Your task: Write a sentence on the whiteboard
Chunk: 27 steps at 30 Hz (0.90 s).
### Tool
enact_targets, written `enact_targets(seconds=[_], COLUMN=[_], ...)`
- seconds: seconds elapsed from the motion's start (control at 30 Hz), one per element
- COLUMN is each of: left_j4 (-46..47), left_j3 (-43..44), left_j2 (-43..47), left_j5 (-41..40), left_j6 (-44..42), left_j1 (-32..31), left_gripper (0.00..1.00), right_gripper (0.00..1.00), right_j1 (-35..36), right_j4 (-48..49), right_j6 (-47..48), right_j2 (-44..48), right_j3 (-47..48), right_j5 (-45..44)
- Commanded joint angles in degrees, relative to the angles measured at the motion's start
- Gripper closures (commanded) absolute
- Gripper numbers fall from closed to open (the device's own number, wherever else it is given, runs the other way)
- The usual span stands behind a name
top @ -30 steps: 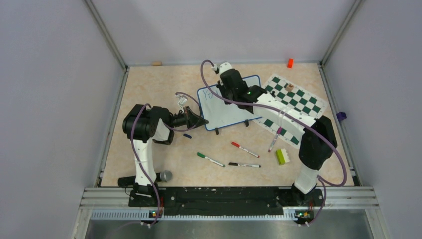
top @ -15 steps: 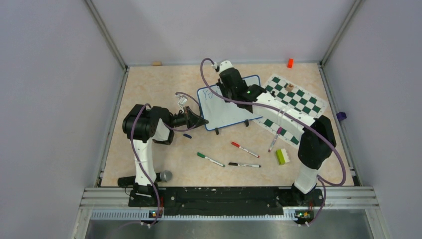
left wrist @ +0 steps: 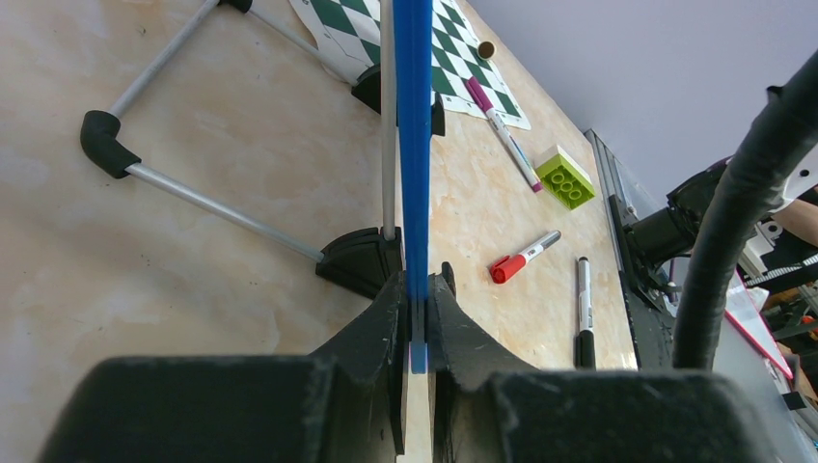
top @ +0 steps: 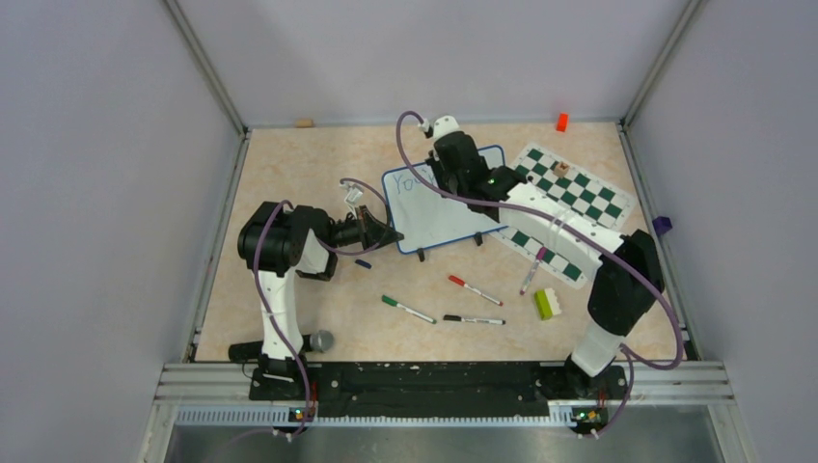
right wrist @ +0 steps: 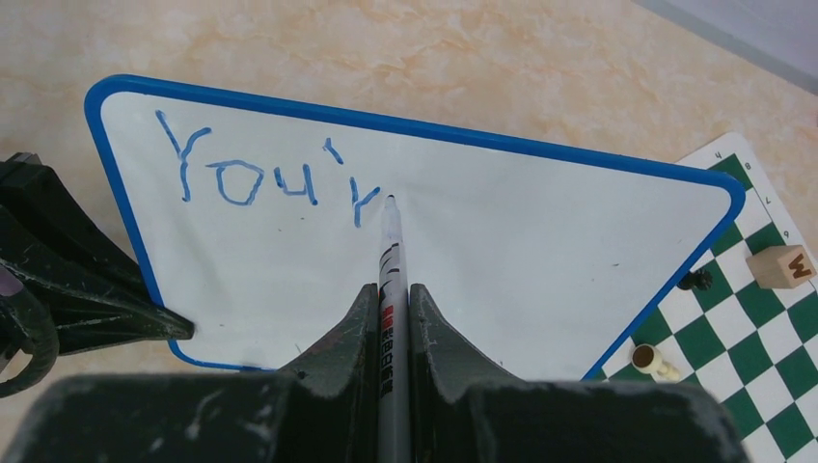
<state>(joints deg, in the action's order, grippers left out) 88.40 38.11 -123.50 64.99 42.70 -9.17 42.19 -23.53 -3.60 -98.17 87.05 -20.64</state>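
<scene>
Whiteboard (top: 436, 207) edge clamped in left tool (left wrist: 417, 294).

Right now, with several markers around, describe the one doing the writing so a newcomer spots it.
Find the blue-framed whiteboard standing mid-table beside the chess mat. Over its upper middle the right tool is shut on a white marker, tip at the blue lettering. Unlike the capped markers lying flat nearby, it is held and uncapped.

Whiteboard (top: 439, 217) left of chess mat (top: 584, 193); 3 markers (top: 474, 289) before whiteboard.
</scene>
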Motion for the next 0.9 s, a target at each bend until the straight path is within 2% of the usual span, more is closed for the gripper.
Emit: enact_targets(seconds=[0.0,0.87], left_j4=[4.4,4.4], left_j3=[-0.8,-0.8], left_j2=[2.0,1.9], left_j5=[3.2,3.3], left_j6=[-1.1,-1.2], left_j1=[-0.7,-0.8], left_gripper=[0.95,0.95], right_gripper=[1.00,1.00], right_j1=[-0.6,-1.0], right_j4=[2.6,3.3], right_j6=[-0.1,0.2], right_j2=[4.4,1.2], right_j3=[-0.5,-1.8], right_j5=[0.2,0.7])
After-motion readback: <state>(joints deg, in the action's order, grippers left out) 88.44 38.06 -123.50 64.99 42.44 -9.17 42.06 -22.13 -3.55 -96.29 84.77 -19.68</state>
